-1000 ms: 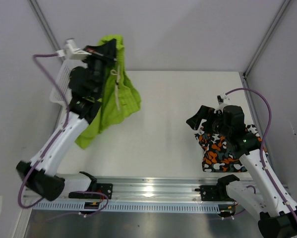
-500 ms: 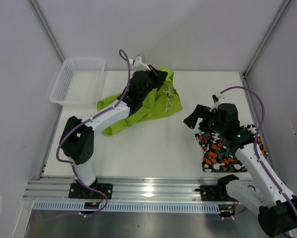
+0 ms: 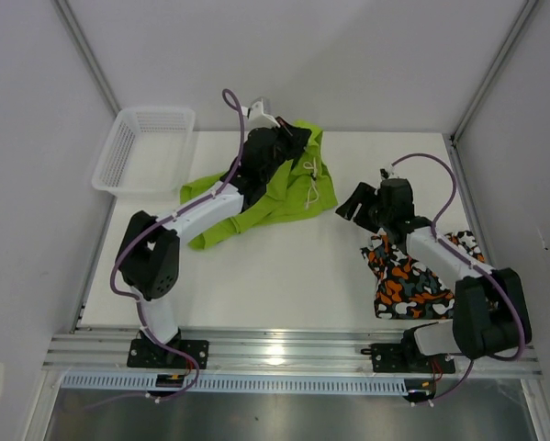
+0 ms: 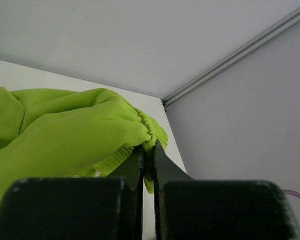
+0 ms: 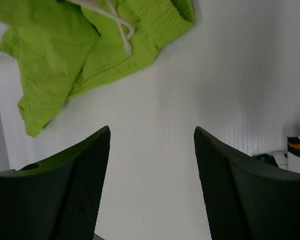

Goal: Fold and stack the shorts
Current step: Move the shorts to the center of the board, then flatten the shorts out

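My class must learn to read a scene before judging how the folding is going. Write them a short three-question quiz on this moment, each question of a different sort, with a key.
1. How many shorts lie in the white basket?
2. True or false: the right arm's fingers grip cloth.
3. The left arm's fingers pinch: A the basket, B the lime green shorts, C nothing.

Key: 1 none; 2 false, they stand open over bare table; 3 B.
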You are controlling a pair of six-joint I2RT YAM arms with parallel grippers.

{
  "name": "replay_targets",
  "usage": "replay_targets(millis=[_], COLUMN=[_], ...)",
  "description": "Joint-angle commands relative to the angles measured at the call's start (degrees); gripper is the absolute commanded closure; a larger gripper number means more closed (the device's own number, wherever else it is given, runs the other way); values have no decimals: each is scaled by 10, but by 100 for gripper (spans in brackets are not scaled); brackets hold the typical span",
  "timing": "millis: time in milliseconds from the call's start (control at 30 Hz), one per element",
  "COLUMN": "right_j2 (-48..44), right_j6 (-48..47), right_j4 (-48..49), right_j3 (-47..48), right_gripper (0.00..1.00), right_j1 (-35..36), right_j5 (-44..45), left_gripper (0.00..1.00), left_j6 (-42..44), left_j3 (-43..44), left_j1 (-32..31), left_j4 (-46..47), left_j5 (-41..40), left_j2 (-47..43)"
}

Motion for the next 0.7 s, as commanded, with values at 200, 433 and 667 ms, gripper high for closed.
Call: replay_targets(millis=[200, 433, 667], right_j2=[166, 257, 333], right_j6=[172, 150, 144], right_j4=[267, 285, 324], right_j3=[-4, 64, 89], right_gripper=[36, 30, 32], right_j1=[4, 29, 29], right_j5=[-18, 38, 83], left_gripper=[100, 100, 100], left_j6=[22, 19, 16], left_j3=[-10, -27, -27], left_j1=[2, 2, 2], left_j4=[21, 22, 24], left_j5=[-15, -22, -15], left_j2=[-56, -61, -56])
